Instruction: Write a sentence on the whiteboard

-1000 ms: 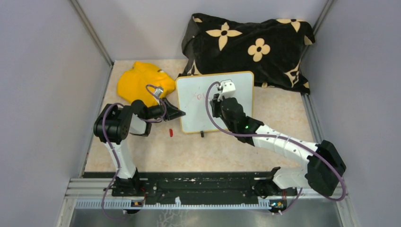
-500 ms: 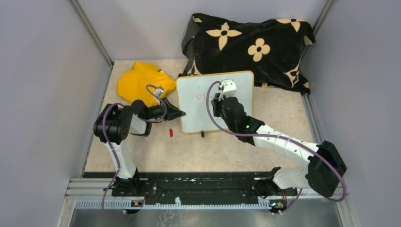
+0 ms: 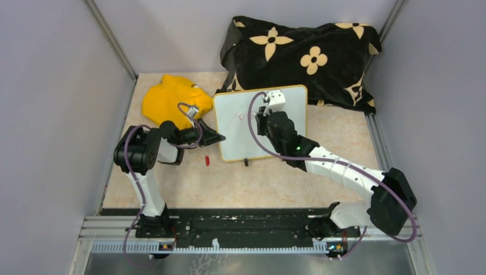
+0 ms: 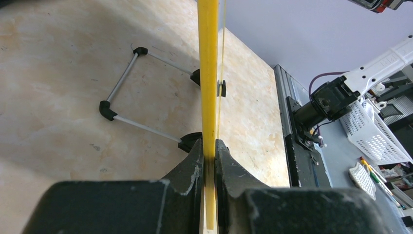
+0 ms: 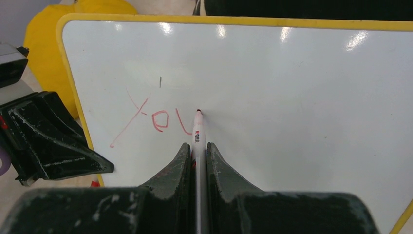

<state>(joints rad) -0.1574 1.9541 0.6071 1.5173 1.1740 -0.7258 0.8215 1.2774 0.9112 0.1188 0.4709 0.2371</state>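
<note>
Right gripper clamps the marker lengthwise, its tip on the whiteboard where the sentence ends, so far "You". Blank board lies to the tip's right. Left gripper pinches the board's rim.

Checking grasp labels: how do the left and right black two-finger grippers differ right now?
The left gripper clamps the yellow-rimmed white whiteboard by its edge; the right gripper clamps a thin white marker. The left gripper sits at the board's left side; the right gripper is over its face, marker tip on the surface beside the red handwritten letters. Shared: both black, both shut on something.
</note>
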